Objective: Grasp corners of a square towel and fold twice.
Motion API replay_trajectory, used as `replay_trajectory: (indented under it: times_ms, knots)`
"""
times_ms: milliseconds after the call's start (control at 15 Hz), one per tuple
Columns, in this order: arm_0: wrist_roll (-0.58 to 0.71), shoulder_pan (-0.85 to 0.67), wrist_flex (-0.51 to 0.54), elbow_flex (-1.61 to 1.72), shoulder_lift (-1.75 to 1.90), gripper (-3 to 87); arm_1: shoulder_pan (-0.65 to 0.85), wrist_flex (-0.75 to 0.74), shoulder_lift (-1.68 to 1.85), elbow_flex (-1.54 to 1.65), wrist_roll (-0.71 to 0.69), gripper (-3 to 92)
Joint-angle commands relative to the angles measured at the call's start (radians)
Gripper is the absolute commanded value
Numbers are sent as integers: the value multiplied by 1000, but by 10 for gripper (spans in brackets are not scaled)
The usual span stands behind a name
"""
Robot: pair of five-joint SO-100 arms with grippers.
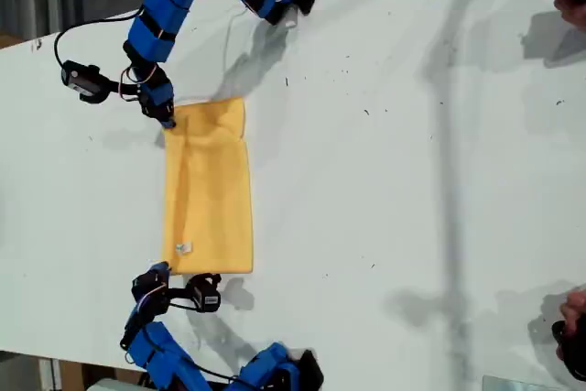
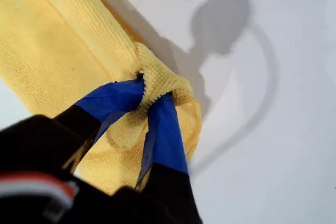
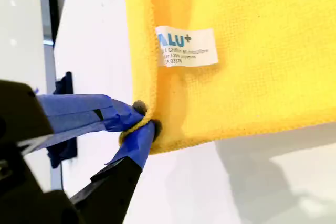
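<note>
One towel (image 1: pixel 209 185) lies on one table (image 1: pixel 412 180), bearing one white tag (image 1: pixel 184 247). Two arms show, my first gripper (image 1: pixel 168 121) and my second gripper (image 1: pixel 159 271).

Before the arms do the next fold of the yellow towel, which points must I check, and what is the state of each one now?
1. My first claw pinches a towel corner: ok, cloth bunched between its jaws.
2. My second claw pinches the corner near the white tag: ok.
3. First fold done: ok, the towel lies as a narrow rectangle in the exterior view.
4. Both layers caught in each claw: cannot tell.
5. Cloth flat between the claws: ok, only slight wrinkles show.
6. Table free towards the exterior view's right: ok beside the towel; a person's hand is at the far edge.
</note>
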Motion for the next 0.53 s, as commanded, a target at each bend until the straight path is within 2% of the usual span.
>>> replay_trajectory:
  times_ms: [0, 200, 467]
  knots:
    - [-14, -26, 5, -72, -60, -3, 46, -14, 15, -25, -14, -1]
    - [-32, 38, 54, 2, 44, -3, 0, 63, 138, 25, -8, -1]
    - [-80, 143, 55, 227, 232, -3, -54, 183, 275, 158, 52, -1]
